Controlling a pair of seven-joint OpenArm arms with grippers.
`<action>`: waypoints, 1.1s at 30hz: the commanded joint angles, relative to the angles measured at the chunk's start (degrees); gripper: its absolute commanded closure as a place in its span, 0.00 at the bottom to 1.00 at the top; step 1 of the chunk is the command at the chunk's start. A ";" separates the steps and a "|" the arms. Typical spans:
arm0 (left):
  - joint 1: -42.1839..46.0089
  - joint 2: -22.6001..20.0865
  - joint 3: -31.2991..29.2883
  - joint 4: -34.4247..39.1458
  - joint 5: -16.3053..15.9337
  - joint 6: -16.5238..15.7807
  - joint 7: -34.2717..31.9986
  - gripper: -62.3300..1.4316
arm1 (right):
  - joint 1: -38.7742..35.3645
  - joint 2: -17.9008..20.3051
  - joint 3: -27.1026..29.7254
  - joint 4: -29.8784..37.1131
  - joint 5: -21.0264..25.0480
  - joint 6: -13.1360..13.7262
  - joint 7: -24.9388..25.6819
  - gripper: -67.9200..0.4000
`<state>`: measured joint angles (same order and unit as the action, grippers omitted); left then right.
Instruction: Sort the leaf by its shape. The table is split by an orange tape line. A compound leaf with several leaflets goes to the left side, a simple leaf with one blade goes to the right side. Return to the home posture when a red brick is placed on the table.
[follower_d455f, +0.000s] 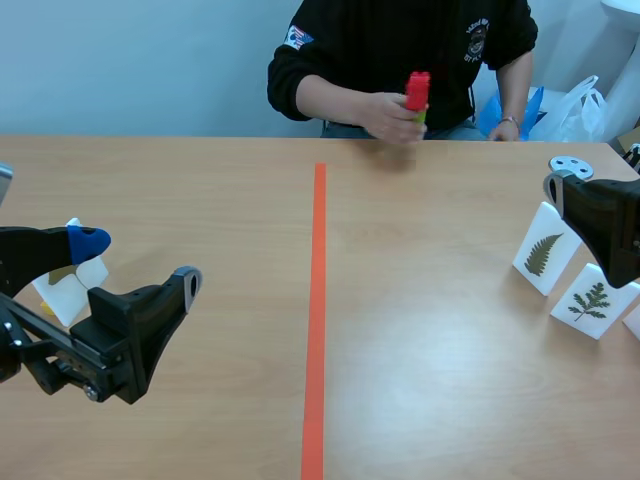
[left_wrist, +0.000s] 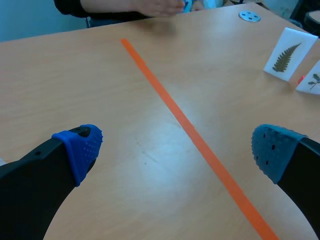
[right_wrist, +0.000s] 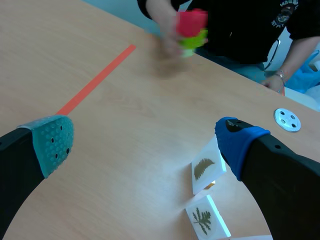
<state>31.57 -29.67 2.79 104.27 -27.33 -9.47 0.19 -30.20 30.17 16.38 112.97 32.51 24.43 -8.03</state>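
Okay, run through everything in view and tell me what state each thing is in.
Left gripper: open, empty.
Right gripper: open, empty.
Red brick: held in the person's hand.
Fern card: standing, right of the tape.
Sprig card: standing, right of the tape, beside the fern card.
Left card: left of the tape, partly hidden by the left gripper, face unseen.

No text, number or brand can be read. A small white emblem (follower_d455f: 476, 27) is printed on the chest of the person's black top (follower_d455f: 400, 40), and a patch (follower_d455f: 297, 38) is worn on its sleeve; both are too small to be made out. Only leaf pictures are carried by the fern-leaf card (follower_d455f: 545, 250) and the branched-leaf card (follower_d455f: 592, 300) on the desk (follower_d455f: 420, 300).
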 joint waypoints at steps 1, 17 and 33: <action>-0.15 0.26 -0.35 1.14 -0.31 -0.13 -1.90 0.00 | 0.83 0.76 0.42 0.81 0.52 -0.37 0.44 0.15; -0.15 0.26 -0.35 1.11 -0.31 -0.28 -3.37 0.00 | 0.83 0.76 0.42 0.81 0.52 -0.37 0.44 0.15; -0.17 0.26 -0.35 1.11 0.15 -0.28 -3.82 0.00 | 0.83 0.76 0.42 0.81 0.50 -0.37 0.44 0.15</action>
<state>31.57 -29.67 2.79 104.27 -27.03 -9.61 -2.44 -30.20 30.17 16.38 112.97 32.51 24.43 -8.03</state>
